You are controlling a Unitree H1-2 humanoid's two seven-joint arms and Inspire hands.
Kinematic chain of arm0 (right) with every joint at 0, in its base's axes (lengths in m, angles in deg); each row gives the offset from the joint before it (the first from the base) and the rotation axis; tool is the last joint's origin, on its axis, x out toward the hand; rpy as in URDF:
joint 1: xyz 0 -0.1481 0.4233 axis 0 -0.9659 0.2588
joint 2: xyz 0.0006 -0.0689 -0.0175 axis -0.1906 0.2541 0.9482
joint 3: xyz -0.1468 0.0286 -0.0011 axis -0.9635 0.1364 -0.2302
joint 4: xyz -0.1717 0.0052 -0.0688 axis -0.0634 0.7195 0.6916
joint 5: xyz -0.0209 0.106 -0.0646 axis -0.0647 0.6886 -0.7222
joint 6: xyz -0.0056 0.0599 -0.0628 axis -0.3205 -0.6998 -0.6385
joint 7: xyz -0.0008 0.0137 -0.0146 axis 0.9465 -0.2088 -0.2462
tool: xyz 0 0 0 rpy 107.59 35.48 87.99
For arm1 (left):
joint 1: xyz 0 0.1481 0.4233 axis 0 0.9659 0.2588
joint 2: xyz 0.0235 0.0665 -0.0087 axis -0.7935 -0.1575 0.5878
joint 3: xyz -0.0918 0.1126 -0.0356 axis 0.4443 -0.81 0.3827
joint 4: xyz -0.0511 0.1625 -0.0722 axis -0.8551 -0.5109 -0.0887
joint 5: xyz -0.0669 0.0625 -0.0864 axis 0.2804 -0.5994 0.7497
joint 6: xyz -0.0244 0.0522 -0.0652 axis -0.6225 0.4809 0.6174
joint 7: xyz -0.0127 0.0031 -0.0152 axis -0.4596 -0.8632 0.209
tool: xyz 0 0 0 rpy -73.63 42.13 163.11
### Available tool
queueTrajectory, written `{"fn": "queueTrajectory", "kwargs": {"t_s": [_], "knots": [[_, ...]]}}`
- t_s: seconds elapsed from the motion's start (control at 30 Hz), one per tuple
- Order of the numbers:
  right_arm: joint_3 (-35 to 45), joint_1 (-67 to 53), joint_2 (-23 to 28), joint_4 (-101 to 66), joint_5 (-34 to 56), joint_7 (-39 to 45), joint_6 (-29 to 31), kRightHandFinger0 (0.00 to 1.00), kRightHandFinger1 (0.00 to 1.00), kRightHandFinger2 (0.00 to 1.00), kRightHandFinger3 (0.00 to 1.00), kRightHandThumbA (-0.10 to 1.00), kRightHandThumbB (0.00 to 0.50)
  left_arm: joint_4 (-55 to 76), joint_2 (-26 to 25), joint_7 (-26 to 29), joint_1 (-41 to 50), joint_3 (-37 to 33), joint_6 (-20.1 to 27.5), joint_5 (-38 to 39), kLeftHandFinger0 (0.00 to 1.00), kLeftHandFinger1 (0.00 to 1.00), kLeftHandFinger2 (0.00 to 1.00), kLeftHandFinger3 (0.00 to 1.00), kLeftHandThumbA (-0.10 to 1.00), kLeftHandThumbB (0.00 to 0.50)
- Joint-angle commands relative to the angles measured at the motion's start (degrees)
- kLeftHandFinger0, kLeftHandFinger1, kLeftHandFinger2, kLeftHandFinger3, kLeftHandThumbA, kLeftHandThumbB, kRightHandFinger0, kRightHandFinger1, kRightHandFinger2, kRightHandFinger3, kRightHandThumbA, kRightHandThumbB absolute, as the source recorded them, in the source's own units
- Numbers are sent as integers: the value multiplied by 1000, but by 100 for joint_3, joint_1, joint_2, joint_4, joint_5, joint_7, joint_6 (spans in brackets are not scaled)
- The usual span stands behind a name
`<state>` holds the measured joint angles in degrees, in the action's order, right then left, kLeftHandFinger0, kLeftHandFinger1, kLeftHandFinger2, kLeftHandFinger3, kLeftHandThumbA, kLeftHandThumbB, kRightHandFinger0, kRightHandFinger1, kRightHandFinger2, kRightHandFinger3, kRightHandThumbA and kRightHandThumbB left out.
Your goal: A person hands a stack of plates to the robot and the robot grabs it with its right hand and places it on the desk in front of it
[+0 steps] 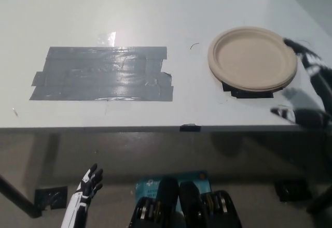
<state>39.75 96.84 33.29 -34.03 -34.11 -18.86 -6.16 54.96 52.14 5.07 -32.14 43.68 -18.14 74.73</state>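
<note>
A stack of beige paper plates (252, 59) lies flat on the white desk (155, 15) at its right side, over a small black tape mark (248, 92). My black right hand (308, 85) is at the picture's right edge, just to the right of the stack and off it, blurred, open with fingers spread and holding nothing. My white left hand (83, 199) hangs low at the lower left, below the desk's front edge, fingers apart and empty.
A wide patch of grey tape strips (101, 73) covers the desk's left middle. The desk's front edge (155, 128) runs across the picture, with a small black marker (190, 128) on it. Floor shows below.
</note>
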Motion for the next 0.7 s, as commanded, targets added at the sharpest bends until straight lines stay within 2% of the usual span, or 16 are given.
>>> {"fn": "queueTrajectory", "kwargs": {"t_s": [0.0, 0.03, 0.07, 0.1, 0.17, 0.23, 0.3, 0.33, 0.4, 0.5, 0.53, 0.57, 0.67], "knots": [[640, -1873, 806, -3922, 2851, -345, 1991, 1000, 1000, 1000, 1000, 930, 500, 214, -70, -138, -117, -94, 93, -47, 1000, 1000, 1000, 1000, 1000, 223], [614, -1983, 628, -3922, 2703, -347, 1922, 1000, 1000, 1000, 1000, 988, 498, 204, -70, -144, -114, -97, 105, -40, 1000, 1000, 1000, 1000, 1000, 223], [595, -2131, 425, -3922, 2484, -340, 1830, 1000, 1000, 1000, 1000, 1000, 474, 196, -69, -145, -108, -98, 111, -37, 1000, 1000, 1000, 1000, 1000, 222], [519, -2469, 101, -3749, 2189, -303, 1805, 1000, 1000, 1000, 1000, 1000, 475, 211, -67, -147, -86, -100, 75, -34, 1000, 1000, 1000, 1000, 1000, 224], [475, -2697, -65, -3521, 2168, -234, 1860, 1000, 1000, 1000, 1000, 1000, 492, 239, -73, -155, -58, -103, 40, -35, 1000, 1000, 1000, 1000, 1000, 224], [399, -3018, -416, -2975, 2335, -167, 1782, 1000, 1000, 1000, 1000, 1000, 500, 225, -83, -158, -59, -105, 69, -43, 1000, 1000, 1000, 1000, 1000, 224], [335, -3149, -563, -2568, 2408, 19, 1796, 1000, 1000, 1000, 1000, 1000, 500, 238, -84, -134, -36, -95, 52, -58, 1000, 1000, 1000, 1000, 1000, 225], [301, -3170, -651, -2291, 2472, 125, 1819, 1000, 1000, 1000, 1000, 1000, 474, 255, -79, -122, -27, -91, 22, -61, 1000, 1000, 1000, 1000, 1000, 226], [244, -3119, -1080, -1457, 2907, 403, 1580, 1000, 1000, 1000, 1000, 1000, 456, 300, -73, -126, -14, -92, -48, -43, 1000, 1000, 1000, 1000, 1000, 226], [275, -3151, -1506, -905, 3063, 458, 1312, 1000, 1000, 1000, 1000, 1000, 480, 296, -69, -145, 43, -123, -19, -47, 1000, 1000, 1000, 1000, 1000, 232], [311, -3092, -1710, -564, 3213, 562, 1303, 1000, 1000, 1000, 1000, 1000, 459, 258, -69, -148, 34, -129, 43, -39, 1000, 1000, 1000, 1000, 1000, 225], [348, -3050, -1837, -385, 3381, 618, 1227, 1000, 1000, 1000, 1000, 1000, 483, 242, -67, -152, 30, -129, 54, -23, 1000, 1000, 1000, 1000, 1000, 235], [425, -2782, -2203, 366, 3400, 819, 1249, 1000, 1000, 1000, 1000, 1000, 405, 247, -74, -135, 17, -122, 58, -35, 1000, 1000, 1000, 1000, 1000, 232]]}}
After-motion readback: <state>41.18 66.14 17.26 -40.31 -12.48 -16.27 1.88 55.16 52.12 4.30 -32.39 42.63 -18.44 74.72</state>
